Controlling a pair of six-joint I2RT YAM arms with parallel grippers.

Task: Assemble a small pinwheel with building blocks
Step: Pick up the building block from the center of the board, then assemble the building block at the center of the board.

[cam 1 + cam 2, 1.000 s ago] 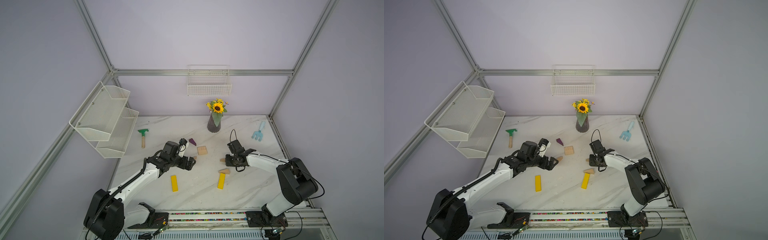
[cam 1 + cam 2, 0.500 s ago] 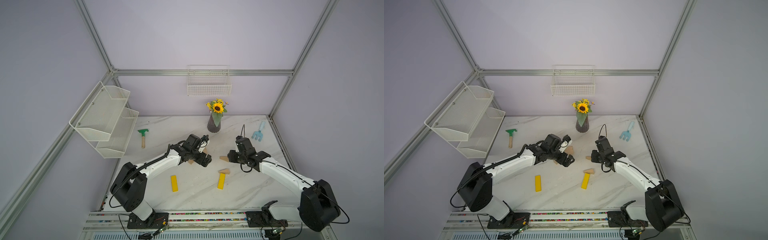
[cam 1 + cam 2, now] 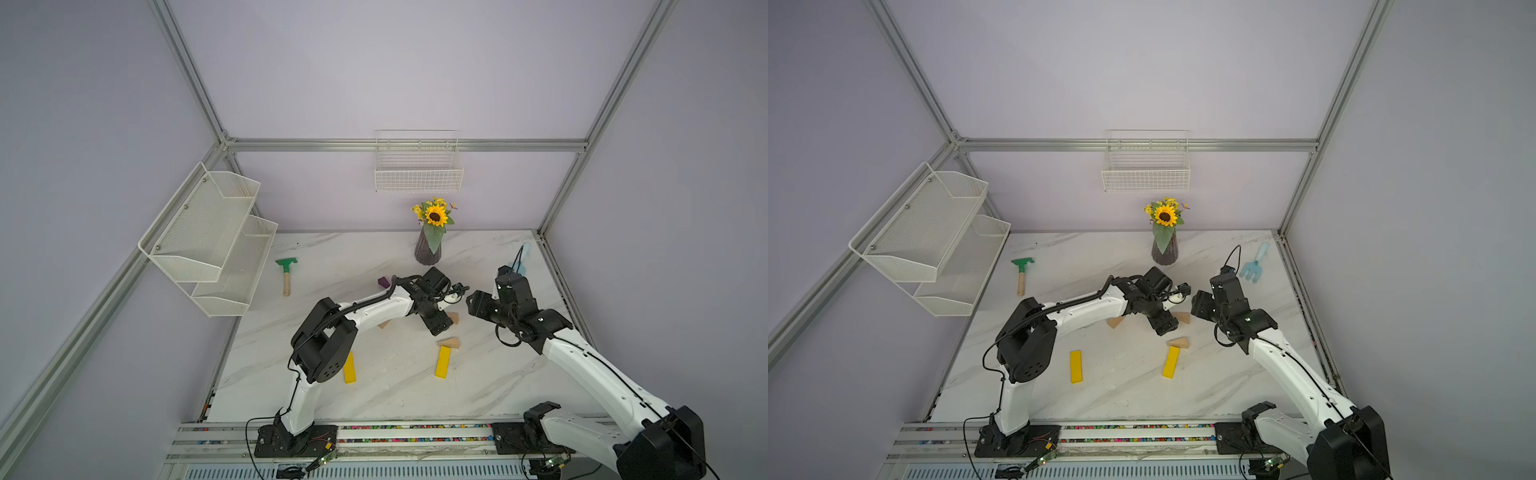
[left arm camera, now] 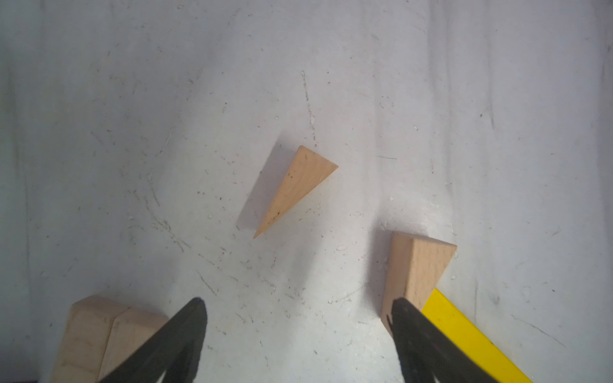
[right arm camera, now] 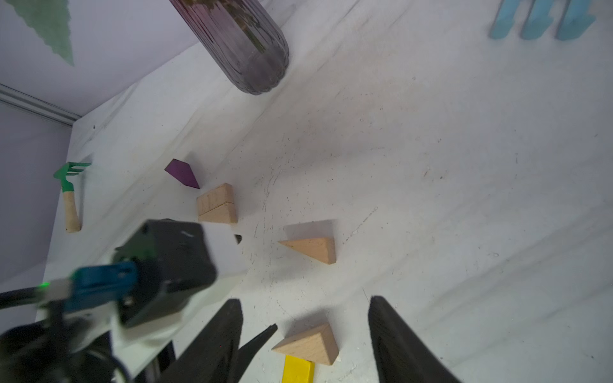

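Observation:
My left gripper (image 4: 298, 308) hangs open low over bare table (image 4: 132, 116). Two plain blocks (image 4: 96, 331) sit side by side just outside one finger. Outside the other finger, a wedge (image 4: 418, 268) touches a yellow bar (image 4: 464, 331). Another wedge (image 4: 295, 189) lies flat ahead. In both top views the left gripper (image 3: 436, 326) is at mid-table, and my right gripper (image 3: 473, 301) is raised beside it, open and empty. A purple wedge (image 5: 182, 174) lies beyond the blocks (image 5: 215, 204). A third wedge (image 3: 384, 324) peeks from under the left arm. The second yellow bar (image 3: 349, 368) lies nearer the front. No pinwheel shows.
A sunflower vase (image 3: 428, 249) stands at the back centre. A green hoe (image 3: 286, 270) lies at the back left and a blue rake (image 3: 1254, 266) at the back right. A wire shelf (image 3: 208, 237) hangs on the left wall and a basket (image 3: 417, 170) on the back wall.
The left arm swung right from the table's left part to the middle, over the blocks. The right gripper opened wider, rose and drew back to the right, away from a wedge.

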